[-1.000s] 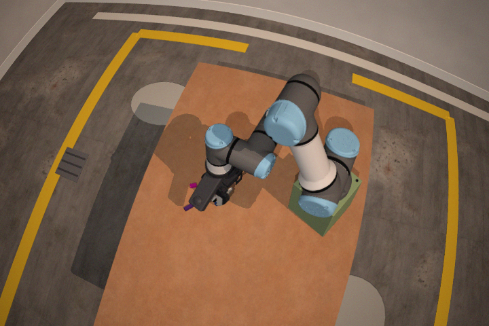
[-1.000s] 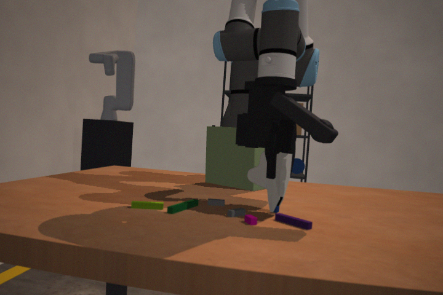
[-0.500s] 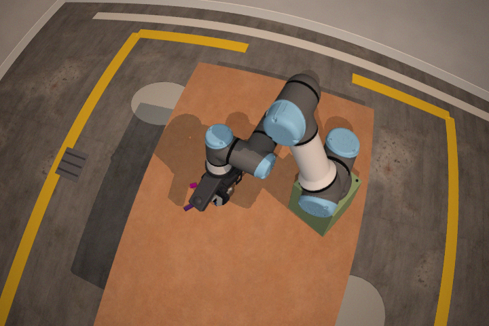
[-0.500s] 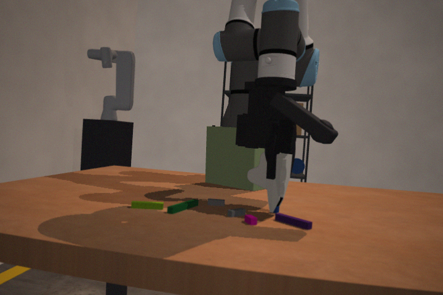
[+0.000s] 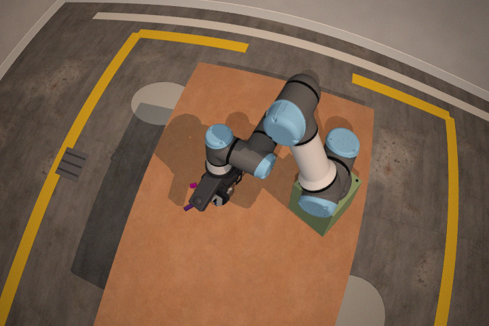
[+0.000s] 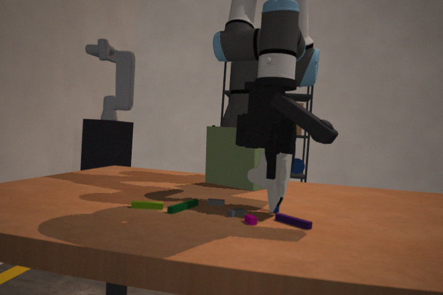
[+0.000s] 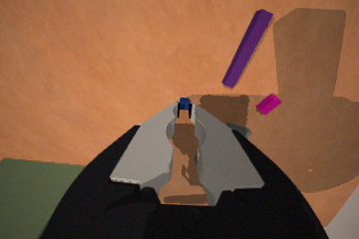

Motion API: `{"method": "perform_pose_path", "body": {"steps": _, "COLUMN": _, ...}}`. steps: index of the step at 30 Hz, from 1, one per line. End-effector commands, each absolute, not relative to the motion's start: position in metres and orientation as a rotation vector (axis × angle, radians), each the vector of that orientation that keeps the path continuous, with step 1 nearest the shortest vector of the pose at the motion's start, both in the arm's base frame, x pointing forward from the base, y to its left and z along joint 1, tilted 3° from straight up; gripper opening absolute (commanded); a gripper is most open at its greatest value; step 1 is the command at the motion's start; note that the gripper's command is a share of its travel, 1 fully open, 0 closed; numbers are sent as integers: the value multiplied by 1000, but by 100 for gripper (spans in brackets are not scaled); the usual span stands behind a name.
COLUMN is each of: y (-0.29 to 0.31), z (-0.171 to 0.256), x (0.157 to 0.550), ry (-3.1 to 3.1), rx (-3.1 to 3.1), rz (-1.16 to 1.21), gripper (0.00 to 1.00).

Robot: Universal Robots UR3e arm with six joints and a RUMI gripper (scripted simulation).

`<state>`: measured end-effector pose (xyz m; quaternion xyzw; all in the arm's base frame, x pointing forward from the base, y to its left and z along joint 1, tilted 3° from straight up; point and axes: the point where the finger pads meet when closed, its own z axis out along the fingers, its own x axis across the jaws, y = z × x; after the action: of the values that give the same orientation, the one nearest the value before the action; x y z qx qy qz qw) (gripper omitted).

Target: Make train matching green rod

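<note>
The orange-brown table (image 6: 368, 243) fills the scene, and on its far side sits the olive-green pedestal (image 6: 225, 156) with the arm (image 5: 314, 161) rising off it, folding over and pointing its wrist straight down at the tabletop. Down at the tip, the gripper (image 6: 275, 207) is low over the table, just above the surface by the look of the exterior view, and its pale fingers are pinched tight on the little blue rod (image 7: 184, 104), which peeks out right between the tips in the wrist view. Now the rods on the table, longest first: the green rod (image 6: 182, 206) lies flat in the arm's shadow, angled, with the lime rod (image 6: 147, 204) just to its left, the two ends close but not in one straight line. The purple rod (image 6: 293, 220) lies flat just beside the fingertips on the near right, apart from them. Then two grey rods: one grey rod (image 6: 215, 201) sits behind, near the green one's right end, and a second grey rod (image 6: 236, 212) lies nearer, in shadow. Right beside that second one is the short magenta rod (image 6: 250, 219), between it and the purple rod, apart from both. From the top view only the magenta and purple ends show past the wrist; the rest are hidden under the arm.
</note>
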<state>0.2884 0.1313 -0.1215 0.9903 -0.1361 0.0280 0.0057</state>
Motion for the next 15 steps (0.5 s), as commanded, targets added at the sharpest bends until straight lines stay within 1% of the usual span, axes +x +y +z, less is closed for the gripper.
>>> {"method": "perform_pose_path", "body": {"steps": 1, "y": 131, "z": -121, "x": 289, "ry": -426, "rx": 3100, "rz": 91, "gripper": 0}}
{"method": "perform_pose_path", "body": {"steps": 5, "y": 131, "z": -121, "x": 289, "ry": -426, "rx": 3100, "rz": 91, "gripper": 0}}
{"method": "perform_pose_path", "body": {"steps": 6, "y": 131, "z": -121, "x": 289, "ry": -426, "rx": 3100, "rz": 91, "gripper": 3}}
{"method": "perform_pose_path", "body": {"steps": 8, "y": 131, "z": -121, "x": 289, "ry": -426, "rx": 3100, "rz": 91, "gripper": 3}}
{"method": "perform_pose_path", "body": {"steps": 9, "y": 131, "z": -121, "x": 289, "ry": -426, "rx": 3100, "rz": 91, "gripper": 6}}
{"method": "perform_pose_path", "body": {"steps": 13, "y": 131, "z": -121, "x": 289, "ry": -426, "rx": 3100, "rz": 91, "gripper": 6}}
{"method": "perform_pose_path", "body": {"steps": 14, "y": 131, "z": -121, "x": 289, "ry": -426, "rx": 3100, "rz": 91, "gripper": 8}}
{"method": "perform_pose_path", "body": {"steps": 15, "y": 131, "z": -121, "x": 289, "ry": -426, "rx": 3100, "rz": 91, "gripper": 8}}
